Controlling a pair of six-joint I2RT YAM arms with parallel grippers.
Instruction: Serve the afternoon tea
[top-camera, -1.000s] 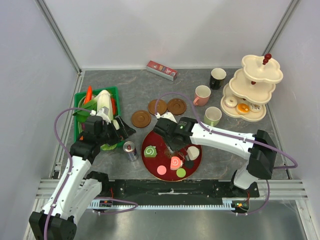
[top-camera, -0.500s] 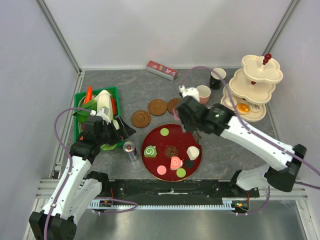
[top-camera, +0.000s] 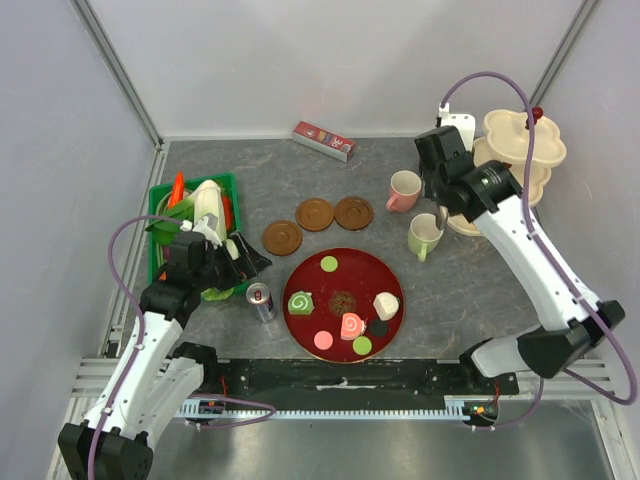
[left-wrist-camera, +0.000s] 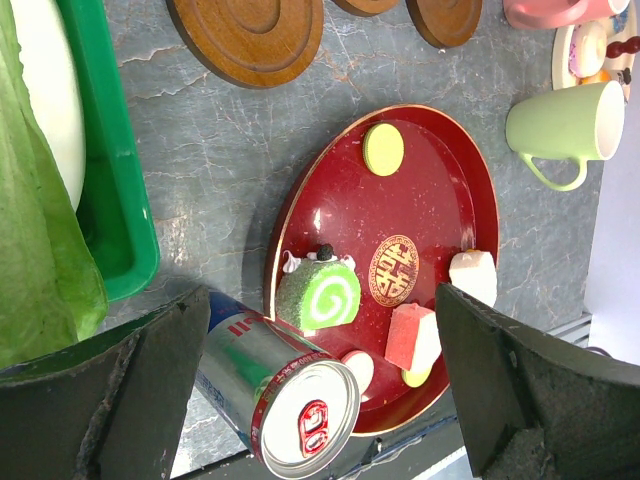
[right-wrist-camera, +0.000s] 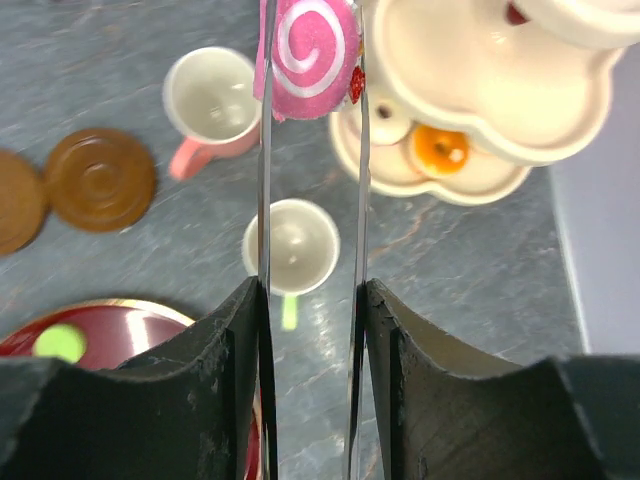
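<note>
Right claw (right-wrist-camera: 312, 30): partly closed on a pink roll (right-wrist-camera: 305, 55), which is pinched between both fingers, and raised off the counter (top-camera: 250, 180).
Pink roll: at the right claw's fingertips, in the air, swirl face toward the wrist camera. It is close to the stand's rim, and whether it touches cannot be told.
Stand (right-wrist-camera: 470, 90): just right of the right claw in its wrist view. An orange donut (right-wrist-camera: 440, 147) and a white donut (right-wrist-camera: 385, 122) lie on the bottom tier.
Green mug (right-wrist-camera: 292, 247): below the right claw, seen between its fingers, upright on the counter.
Pink mug (right-wrist-camera: 213, 95): just left of the right claw's fingers, upright.
Saucers (top-camera: 315, 214): three, well left of the right claw, past the pink mug.
Left claw (left-wrist-camera: 320, 300): spread fully wide, holding nothing.
Can (left-wrist-camera: 280, 385): between the left claw's fingers in its wrist view, nearer the crate-side finger.
Tray (left-wrist-camera: 440, 200): ahead of the left claw. It carries a green roll (left-wrist-camera: 320, 295), a green disc (left-wrist-camera: 384, 148), a pink wedge (left-wrist-camera: 412, 335) and a white piece (left-wrist-camera: 473, 275).
Crate (left-wrist-camera: 110, 200): beside the left claw, on its outer side.
</note>
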